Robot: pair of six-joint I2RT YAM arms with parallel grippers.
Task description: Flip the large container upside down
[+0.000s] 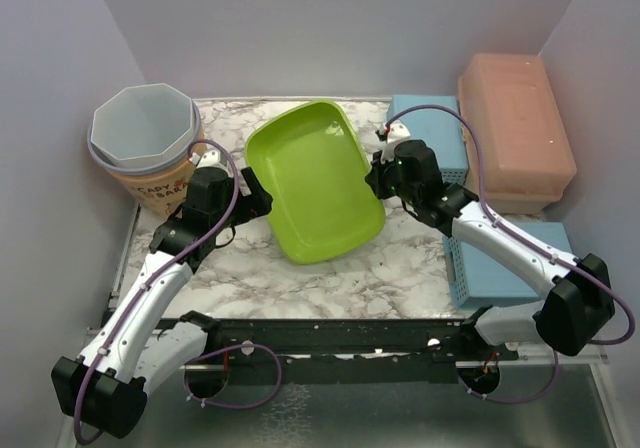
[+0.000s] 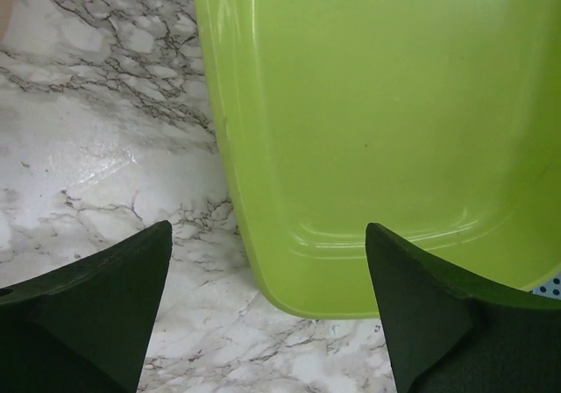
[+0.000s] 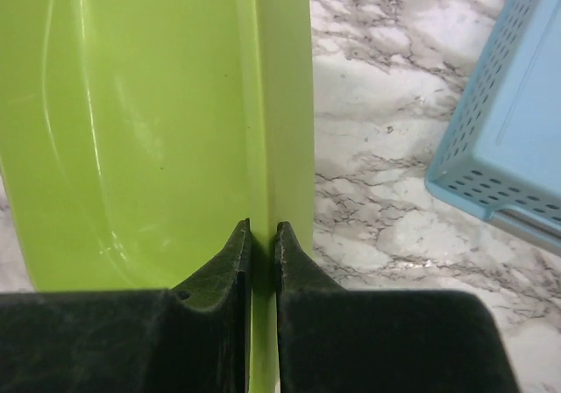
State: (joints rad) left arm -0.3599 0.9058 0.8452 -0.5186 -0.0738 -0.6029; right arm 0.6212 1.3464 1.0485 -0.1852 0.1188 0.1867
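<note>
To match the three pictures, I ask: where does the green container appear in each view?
Top external: green container at centre, between the arms.
Left wrist: green container fills the upper right.
Right wrist: green container fills the left half.
Shared landmark: marble table top, visible beside it in all views.

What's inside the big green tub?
Nothing that I can see. The green tub shows only its smooth, bare bottom. The right gripper pinches its rim, covering a little of that edge, and the part of the marble table under the tub is hidden.
</note>
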